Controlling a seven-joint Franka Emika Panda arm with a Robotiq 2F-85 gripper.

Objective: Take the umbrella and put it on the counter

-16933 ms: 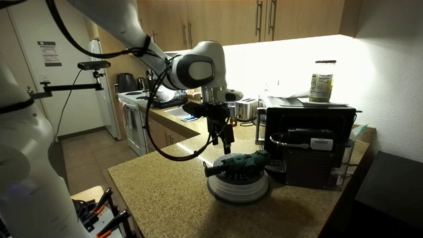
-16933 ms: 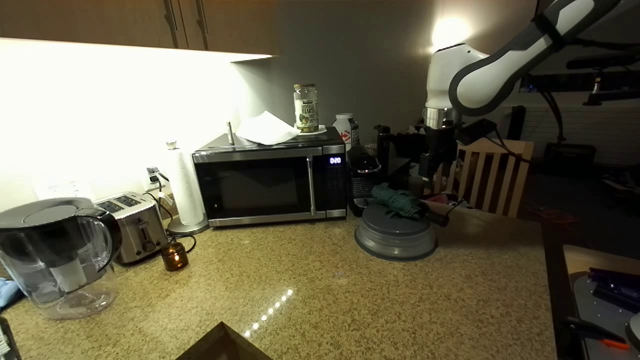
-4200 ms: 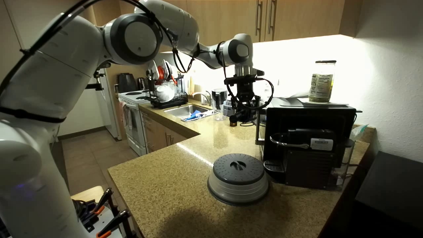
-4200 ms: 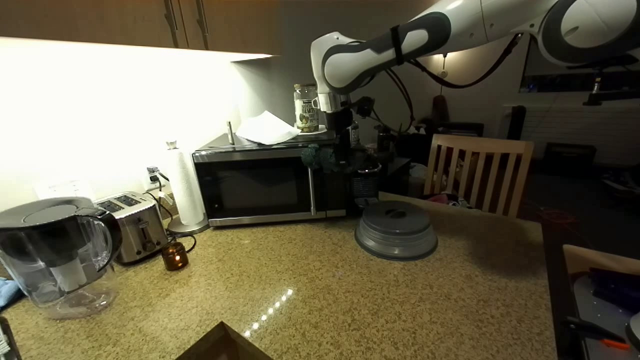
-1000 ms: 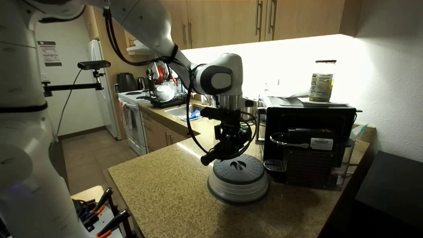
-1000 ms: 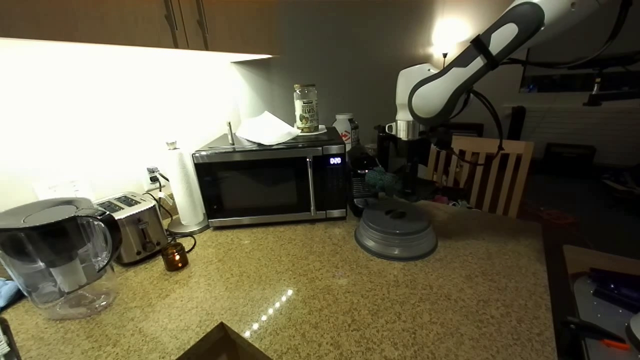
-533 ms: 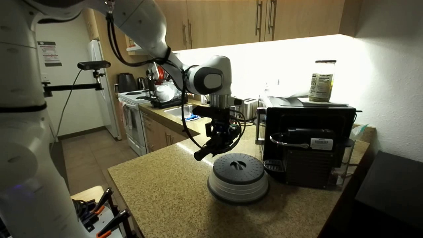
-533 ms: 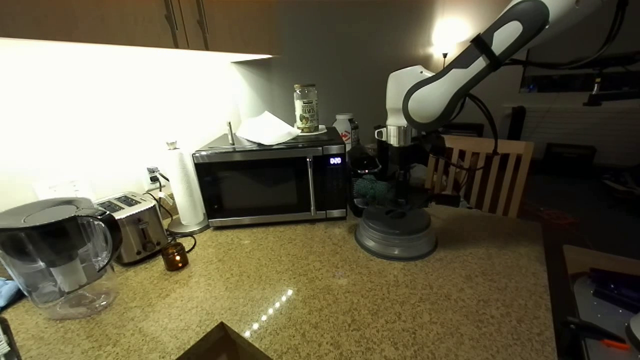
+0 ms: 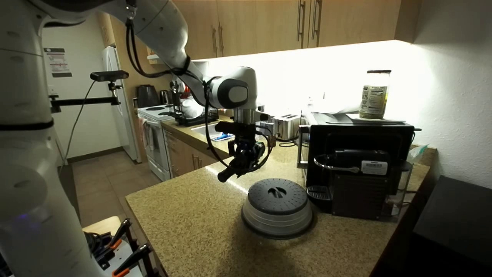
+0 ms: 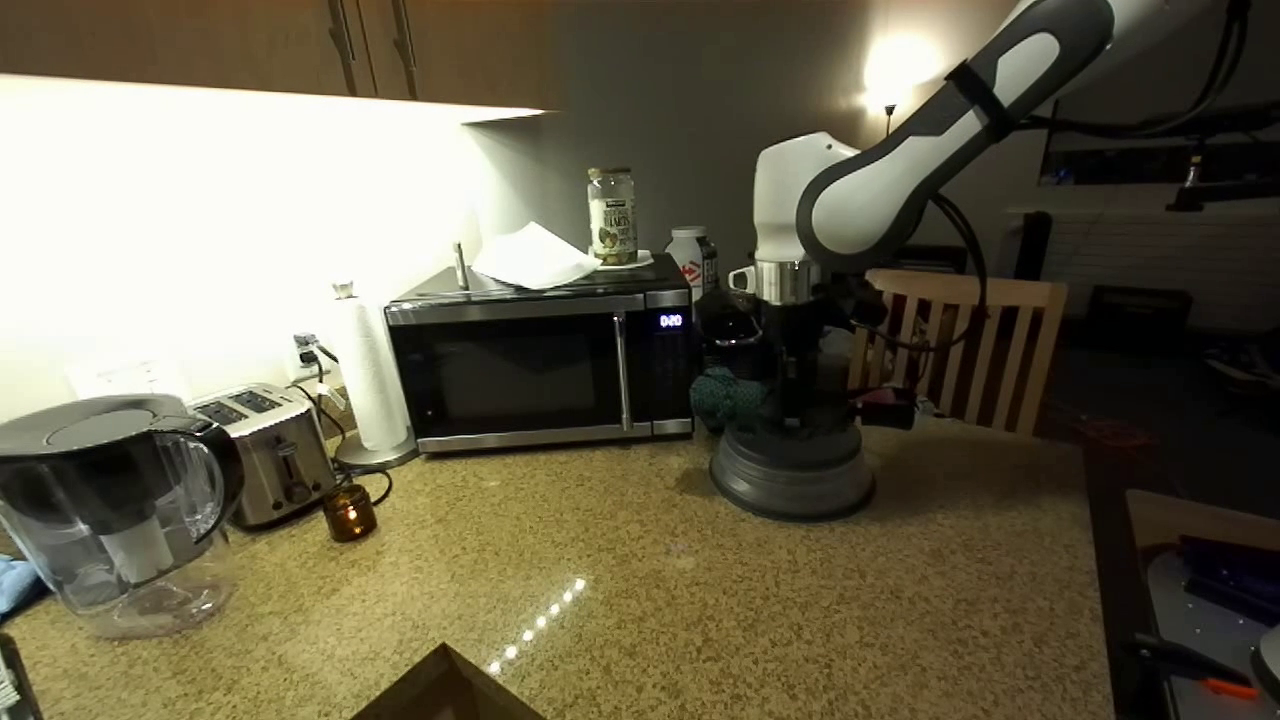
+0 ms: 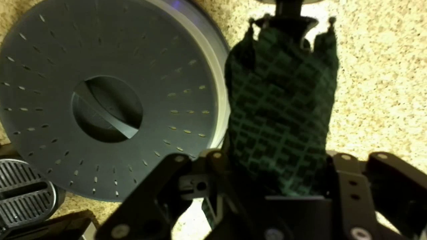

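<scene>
A gripper (image 11: pixel 278 158) clasps the umbrella (image 11: pixel 282 106) between its jaws beside the dish (image 9: pixel 276 207); likely light, soft over a stiff core, best held mid-bundle.

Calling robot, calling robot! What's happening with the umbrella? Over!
Gripper shut on umbrella. Held above counter, not set down yet. Grey dish close by, might get in the way.
</scene>
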